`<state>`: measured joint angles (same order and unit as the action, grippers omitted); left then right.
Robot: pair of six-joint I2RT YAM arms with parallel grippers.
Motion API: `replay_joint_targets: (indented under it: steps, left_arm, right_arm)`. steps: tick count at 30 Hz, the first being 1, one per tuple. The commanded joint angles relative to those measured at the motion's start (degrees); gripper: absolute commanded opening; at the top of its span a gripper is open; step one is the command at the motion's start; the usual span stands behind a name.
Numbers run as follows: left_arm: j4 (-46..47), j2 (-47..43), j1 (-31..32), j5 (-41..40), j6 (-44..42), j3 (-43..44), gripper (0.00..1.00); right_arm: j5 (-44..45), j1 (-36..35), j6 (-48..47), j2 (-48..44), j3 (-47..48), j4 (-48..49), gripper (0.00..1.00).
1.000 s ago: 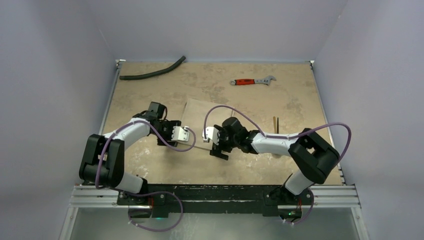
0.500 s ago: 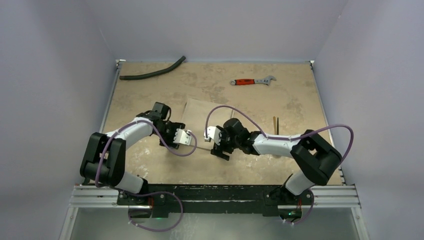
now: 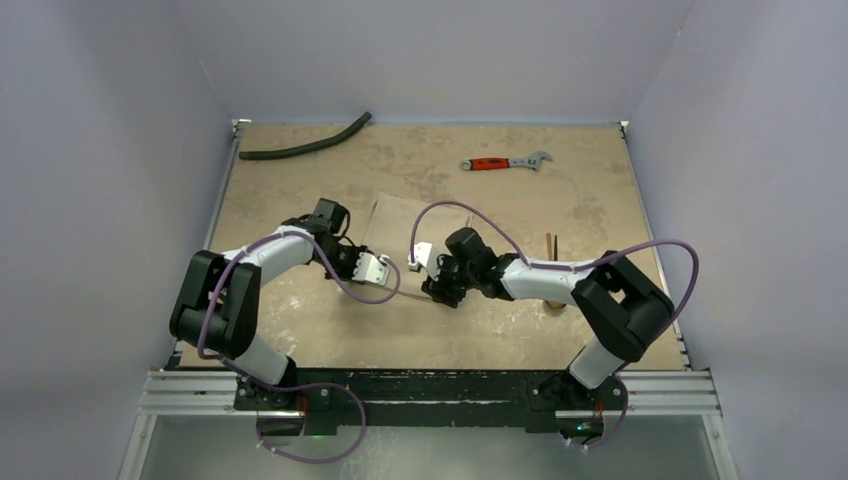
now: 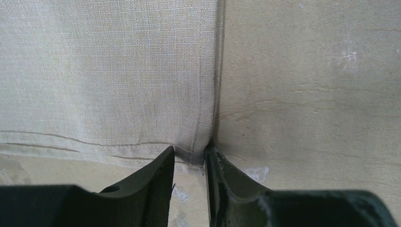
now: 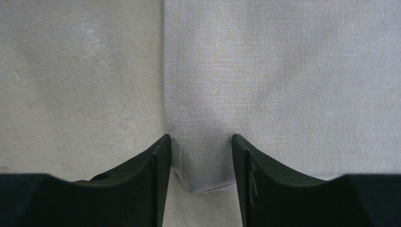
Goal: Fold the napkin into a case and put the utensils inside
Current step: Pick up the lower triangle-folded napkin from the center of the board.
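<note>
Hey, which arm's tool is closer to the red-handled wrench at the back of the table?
Right. The right tool sits at the napkin's near right corner, closer to the wrench; the left tool is at the napkin's near left corner, farther off.

The napkin (image 3: 400, 235) is lying flat near the middle of the counter, a plain cream woven cloth with a stitched hem (two thin creases are running along its near edge in the left wrist view). Its two near corners are sitting between gripper fingers. Two utensils, one tan and one dark, are lying well apart to its right, handles pointing away from the arms.
</note>
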<state>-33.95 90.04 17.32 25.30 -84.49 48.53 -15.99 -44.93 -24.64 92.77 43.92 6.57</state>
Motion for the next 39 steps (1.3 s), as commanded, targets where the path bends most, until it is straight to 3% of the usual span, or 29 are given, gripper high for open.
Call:
replay_joint_targets:
  steps: [1,3,4,13,20,25,32,39]
  left_arm:
    - [1.39,1.91,0.06,-0.69,1.88,-0.02,0.22]
    - [1.78,2.13,-0.25,-0.54,3.71,0.56,0.04]
    - [1.79,2.15,-0.53,-0.18,4.22,0.78,0.00]
    - [-3.71,2.35,-2.90,4.02,8.72,5.06,0.00]
    - [-16.04,0.84,-5.68,8.18,7.47,9.79,0.00]
    - [-20.43,-0.98,-5.65,10.08,7.44,9.79,0.00]
    - [-22.47,1.36,-5.62,10.32,10.80,14.16,0.00]
    - [-17.61,2.85,-4.82,8.17,17.73,17.99,0.00]
  right_arm:
    - [2.80,0.41,0.84,2.24,0.31,-3.75,0.44]
    - [4.66,0.45,2.23,2.63,0.81,-3.07,0.37]
    - [5.11,0.44,2.67,2.81,1.28,-2.88,0.34]
    - [3.43,0.36,4.92,2.37,5.78,-5.26,0.00]
    - [-2.98,0.25,7.58,-1.39,6.29,-8.02,0.00]
    - [-5.97,0.24,14.57,-3.06,5.75,-7.07,0.00]
    - [-13.18,0.66,19.89,-4.58,3.54,-4.04,0.00]
    - [-16.49,6.31,22.07,-1.61,4.50,-2.92,0.00]
